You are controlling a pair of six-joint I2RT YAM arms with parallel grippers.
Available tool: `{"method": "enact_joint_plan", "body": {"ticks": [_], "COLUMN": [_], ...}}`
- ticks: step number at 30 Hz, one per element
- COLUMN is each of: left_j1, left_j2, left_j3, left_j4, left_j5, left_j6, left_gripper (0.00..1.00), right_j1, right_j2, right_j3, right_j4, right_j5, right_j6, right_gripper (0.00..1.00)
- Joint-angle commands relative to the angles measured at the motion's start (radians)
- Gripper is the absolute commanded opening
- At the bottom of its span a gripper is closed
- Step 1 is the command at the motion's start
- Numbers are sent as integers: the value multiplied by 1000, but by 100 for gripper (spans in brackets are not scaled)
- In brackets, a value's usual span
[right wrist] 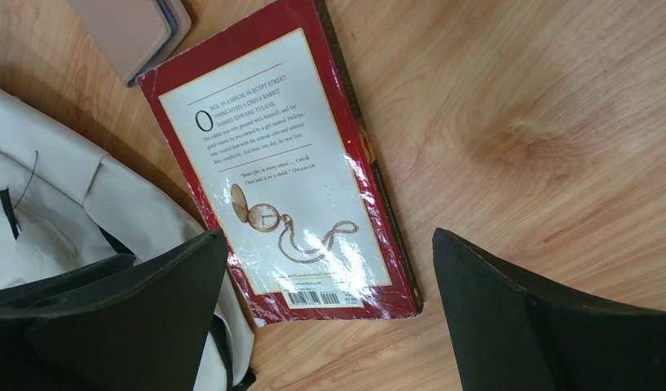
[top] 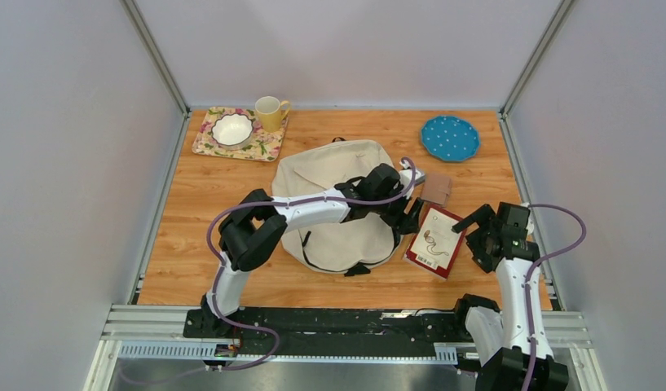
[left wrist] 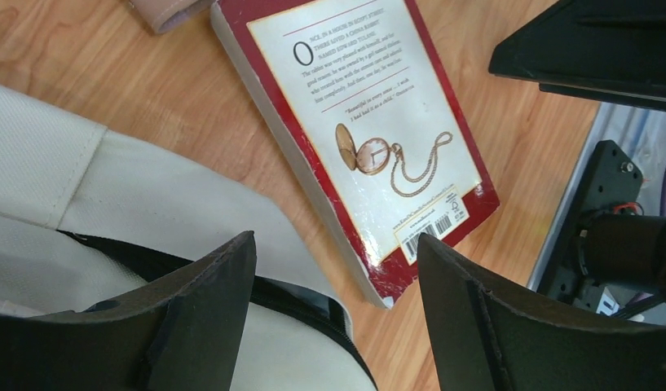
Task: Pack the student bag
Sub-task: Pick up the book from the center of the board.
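Pale grey walls are seen enclosing a wooden tabletop (top: 191,244). The left gripper (left wrist: 336,244) is held with its jaws spread wide and nothing between them. Directly beneath them the right edge of the student bag (left wrist: 150,187) is seen, a black strap running along it. Just beyond the fingertips a red book (left wrist: 370,122) is laid flat, back cover up, close beside the bag. Past the book's far end a tan wallet (top: 437,188) is placed.

The left arm (top: 313,210) is bent at a raised elbow on the near left. Its forearm is stretched rightward over the bag, and the wrist is tipped down at the bag's right side.

The right gripper (right wrist: 329,236) is likewise held open and empty above the table, with the book's near end lying below the gap between its jaws. The right arm (top: 517,285) is raised almost upright from its base, the wrist folded over and turned toward the book.

Well beyond both sets of jaws, a blue plate (top: 450,137) is set at the far right. At the far left, a yellow mug (top: 271,112) and a white bowl (top: 232,128) are placed on a floral mat (top: 207,138).
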Motion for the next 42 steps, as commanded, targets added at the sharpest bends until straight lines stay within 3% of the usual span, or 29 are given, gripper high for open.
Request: {"method": "enact_joint_plan", "body": {"ticks": [1, 10, 23, 27, 30, 31, 32, 37, 42], "left_j1": [5, 5, 3, 3, 5, 5, 6, 6, 6], "left_j2": [38, 171, 262, 259, 247, 243, 240, 219, 223], "left_j3": [51, 123, 175, 174, 175, 177, 177, 180, 186], "left_j4": [21, 124, 26, 41, 59, 66, 72, 171, 164], "left_j5": [-6, 177, 252, 299, 324, 330, 339, 398, 398], "left_j6": [-7, -102, -208, -239, -256, -271, -277, -328, -331], "left_gripper": [80, 80, 81, 74, 65, 62, 53, 49, 52], "right_j1": [-5, -7, -5, -5, -5, -5, -7, -5, -7], "right_j2": [-6, 76, 183, 226, 260, 275, 281, 301, 287], "right_j3": [-35, -66, -95, -107, -106, -110, -112, -124, -133], "right_j4": [66, 136, 206, 231, 240, 246, 249, 268, 264], "right_j5": [-38, -96, -162, -184, -213, -225, -234, -297, -296], "right_j6": [-8, -8, -6, -12, -26, -26, -26, -21, -15], "right_gripper": [99, 98, 93, 91, 85, 79, 77, 66, 64]}}
